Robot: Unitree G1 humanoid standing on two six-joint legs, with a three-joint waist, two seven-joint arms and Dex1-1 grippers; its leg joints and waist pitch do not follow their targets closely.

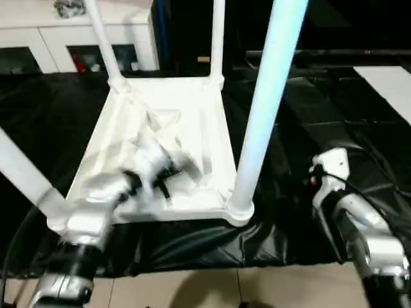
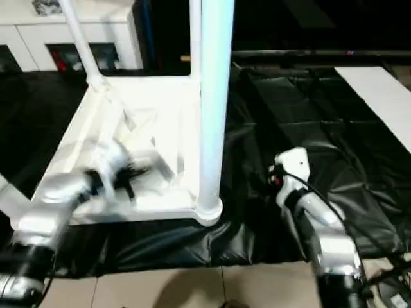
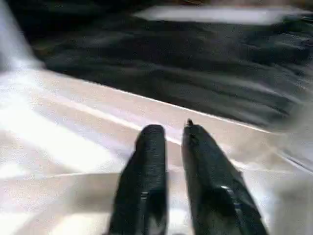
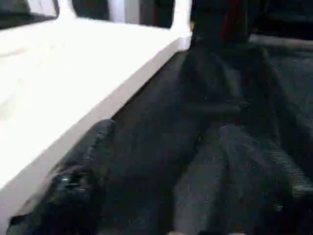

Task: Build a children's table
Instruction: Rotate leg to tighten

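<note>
Tabletop lies upside down on the black-covered worktop, all four legs standing in its corner sockets. Left tool hovers over the ribbed underside, jaws narrowly apart, empty. Right tool gapes wide beside the rim. A careless sweep could knock the near leg loose.

Bright, apparently overhead light; motion blur

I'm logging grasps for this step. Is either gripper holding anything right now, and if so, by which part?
Nothing is held. The left gripper hovers over the upturned tabletop, fingers slightly apart with nothing between them. The right gripper stands open over the black sheet beside the table.
</note>
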